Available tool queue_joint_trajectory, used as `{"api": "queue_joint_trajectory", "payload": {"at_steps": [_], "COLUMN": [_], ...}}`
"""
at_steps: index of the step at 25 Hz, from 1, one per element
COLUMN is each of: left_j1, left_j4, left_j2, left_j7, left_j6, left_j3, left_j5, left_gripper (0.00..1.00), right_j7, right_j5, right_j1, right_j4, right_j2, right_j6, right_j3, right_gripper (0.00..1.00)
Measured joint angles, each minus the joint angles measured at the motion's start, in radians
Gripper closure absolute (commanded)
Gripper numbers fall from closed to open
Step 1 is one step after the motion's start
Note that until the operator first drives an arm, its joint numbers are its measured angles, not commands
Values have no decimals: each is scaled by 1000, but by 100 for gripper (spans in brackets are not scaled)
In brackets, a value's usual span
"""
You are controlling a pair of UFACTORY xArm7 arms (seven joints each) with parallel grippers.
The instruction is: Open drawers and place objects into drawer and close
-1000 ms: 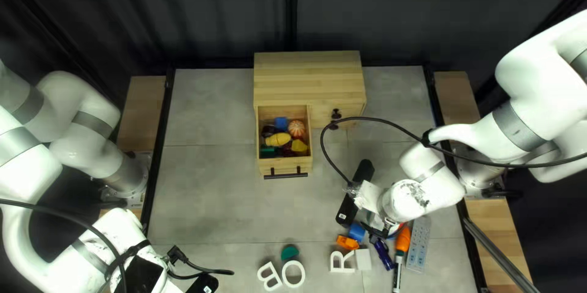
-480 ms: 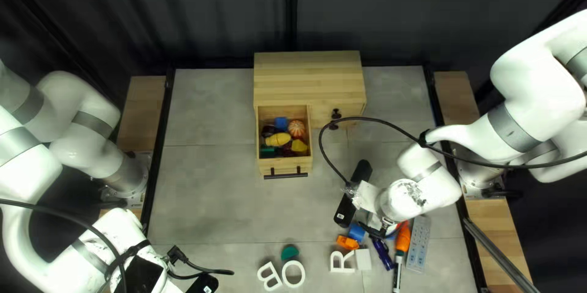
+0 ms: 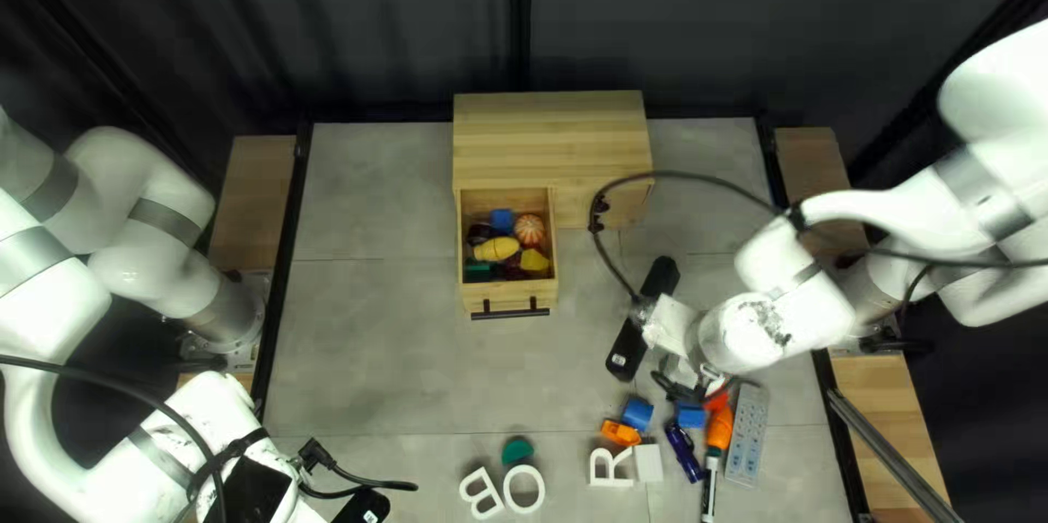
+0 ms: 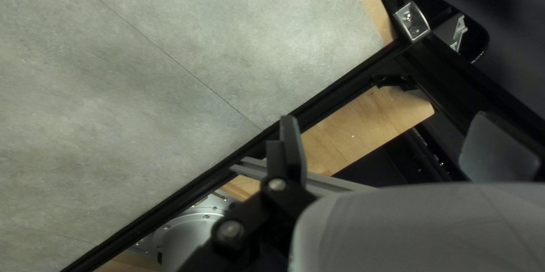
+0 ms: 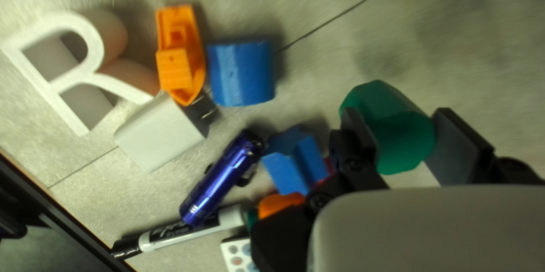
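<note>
In the top left view my left gripper (image 3: 362,507) is at the bottom left, mostly hidden by its arm; my right gripper (image 3: 682,372) is over the right side, left of the grey strip. The left wrist view shows my left gripper (image 4: 392,136) with fingers wide apart and nothing between them. In the right wrist view my right gripper (image 5: 404,138) holds a green faceted block (image 5: 400,136) between both fingers. The wooden cabinet (image 3: 549,135) has its left drawer (image 3: 509,292) pulled out, containing a blue block (image 3: 502,221), a striped ball (image 3: 530,229) and yellow pieces (image 3: 497,249).
Under and beside my right gripper lie a blue cylinder (image 5: 241,73), orange boat (image 5: 180,56), blue block (image 5: 295,161), purple-blue flashlight (image 5: 221,178), marker (image 5: 187,231), white block (image 5: 162,133) and letter R (image 5: 85,70). Letters B (image 3: 480,492) and O (image 3: 524,489) lie by a green piece (image 3: 517,450).
The right arm has shifted toward the right in the top left view, slightly away from the near edge, uncovering the blue block beside the orange handle. The left arm and the drawer have not moved.
</note>
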Motion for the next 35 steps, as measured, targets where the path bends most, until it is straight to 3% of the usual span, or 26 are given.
{"api": "queue_joint_trajectory", "payload": {"at_steps": [6, 16, 17, 18, 22, 25, 31, 35], "left_j1": [0, 0, 0, 0, 0, 0, 0, 0], "left_j4": [0, 0, 0, 0, 0, 0, 0, 0], "left_j2": [0, 0, 0, 0, 0, 0, 0, 0], "left_j7": [0, 0, 0, 0, 0, 0, 0, 0], "left_j6": [0, 0, 0, 0, 0, 0, 0, 0], "left_j3": [0, 0, 0, 0, 0, 0, 0, 0], "left_j5": [0, 0, 0, 0, 0, 0, 0, 0], "left_gripper": [0, 0, 0, 0, 0, 0, 0, 0], "right_j7": [-104, -235, -254, -271, -310, -297, -47, 182], "right_j5": [-73, -99, -91, -83, -50, -38, -115, -147], "right_j1": [-62, -132, -141, -149, -168, -166, -96, -38], "right_j4": [135, 277, 293, 307, 350, 392, 445, 405], "right_j2": [38, 200, 224, 246, 310, 345, 363, 332], "right_j6": [-2, -194, -216, -234, -274, -241, 9, 172], "right_j3": [-64, -144, -152, -158, -171, -170, -136, -93], "right_gripper": [98, 97, 73, 0, 0, 0, 0, 0]}}
